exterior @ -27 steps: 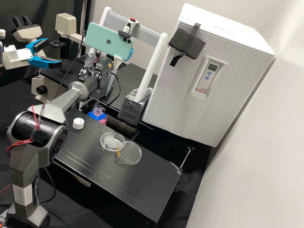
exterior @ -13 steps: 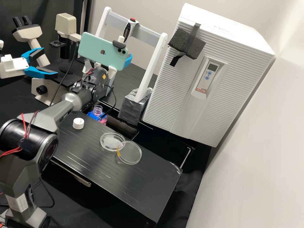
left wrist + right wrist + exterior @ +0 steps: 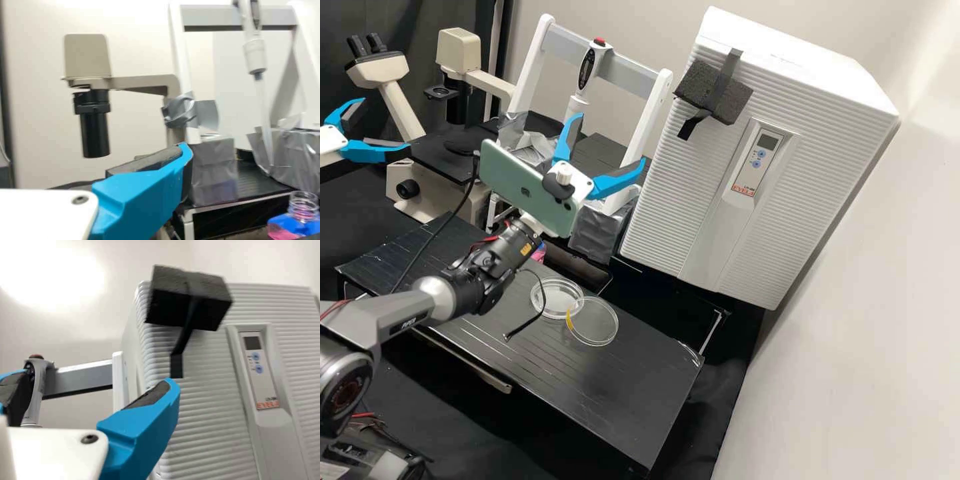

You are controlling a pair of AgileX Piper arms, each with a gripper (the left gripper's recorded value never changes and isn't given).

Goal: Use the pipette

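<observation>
next to the big white machine (image 3: 753, 167) stands a white rack (image 3: 648, 120), the right gripper (image 3: 611, 139) near it spread wide and empty, the left gripper (image 3: 383, 123) likewise open and empty well apart, and the pipette (image 3: 587, 67) hangs upright from the rack's crossbar, where a skewed approach could knock it off its hook.

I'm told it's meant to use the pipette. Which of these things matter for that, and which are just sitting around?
For the job: white pipette hanging on the white stand; right gripper, open, near it; likely the clear bottle of pink liquid and two clear round dishes.
Just about: beige microscope; big white ribbed machine; black foam block on it.
</observation>
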